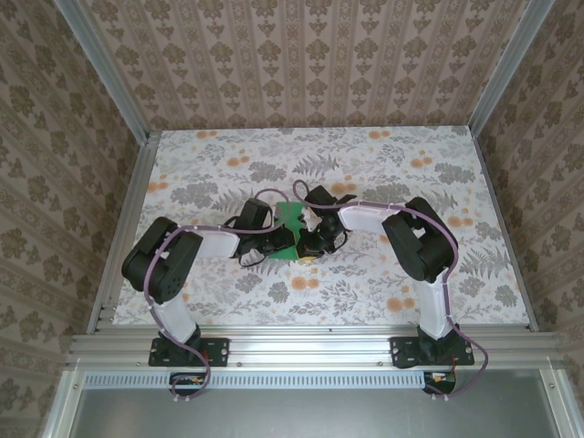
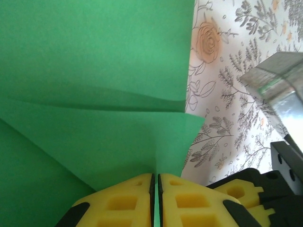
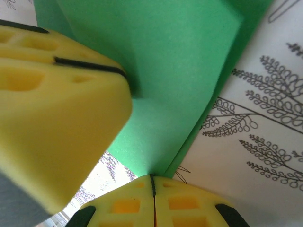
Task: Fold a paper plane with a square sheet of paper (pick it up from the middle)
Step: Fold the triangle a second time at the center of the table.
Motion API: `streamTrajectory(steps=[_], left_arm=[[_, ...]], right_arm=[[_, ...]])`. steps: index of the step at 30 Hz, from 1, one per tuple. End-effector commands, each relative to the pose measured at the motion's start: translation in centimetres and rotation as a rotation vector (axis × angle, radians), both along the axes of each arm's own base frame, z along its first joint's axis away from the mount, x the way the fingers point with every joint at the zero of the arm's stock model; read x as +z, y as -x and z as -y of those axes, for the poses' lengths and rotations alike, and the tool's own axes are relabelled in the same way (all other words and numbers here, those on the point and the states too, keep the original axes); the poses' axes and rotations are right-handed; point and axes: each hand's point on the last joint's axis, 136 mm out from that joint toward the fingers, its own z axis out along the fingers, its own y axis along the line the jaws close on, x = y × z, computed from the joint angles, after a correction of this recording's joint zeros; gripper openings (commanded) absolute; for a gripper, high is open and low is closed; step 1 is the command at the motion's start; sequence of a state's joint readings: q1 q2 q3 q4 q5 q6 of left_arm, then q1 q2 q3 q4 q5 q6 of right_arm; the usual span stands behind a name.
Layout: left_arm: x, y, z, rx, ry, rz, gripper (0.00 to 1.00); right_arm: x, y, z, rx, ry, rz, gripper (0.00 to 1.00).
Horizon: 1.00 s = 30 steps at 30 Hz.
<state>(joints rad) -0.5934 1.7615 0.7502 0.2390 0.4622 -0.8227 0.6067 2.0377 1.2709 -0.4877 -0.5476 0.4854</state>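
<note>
Near the middle of the bench [image 1: 383,155], between my two wrists, the green paper [image 1: 292,222] shows from above as just a small patch. Most of it is covered by my left tool [image 1: 271,245] and right tool [image 1: 312,248], so I cannot make out its outline or count its folds there. Up close from the left wrist, the paper runs off the picture at the top, left and bottom; I see layered flaps with a soft crease across them and one straight edge standing against the floral bench. My left tool is slightly open over the paper, its yellow pads [image 2: 123,203] close together with a sliver of green in the gap. From the right wrist, my right tool is clamped, a fold of the paper running down into the line where its pads [image 3: 189,203] meet. The left tool's pad looms large and blurred at the left of that view, hiding that side of the paper. A silvery block [image 2: 277,80] at the right of the left-wrist view is too blurred to name. Around the tools the bench lies open on every side, bounded by the aluminium frame [image 1: 301,345], with my elbows spread well out to left and right.
</note>
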Motion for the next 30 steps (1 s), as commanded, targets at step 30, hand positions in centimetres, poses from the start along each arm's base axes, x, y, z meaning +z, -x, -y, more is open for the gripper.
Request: streamTrajectory(steps=[30], left_arm=[[-2.6, -6.2, -7.8, 0.228, -0.225, -0.048, 0.12]], right_arm=[[-7.5, 5.5, 7.9, 0.003, 0.421, -0.184, 0.07]])
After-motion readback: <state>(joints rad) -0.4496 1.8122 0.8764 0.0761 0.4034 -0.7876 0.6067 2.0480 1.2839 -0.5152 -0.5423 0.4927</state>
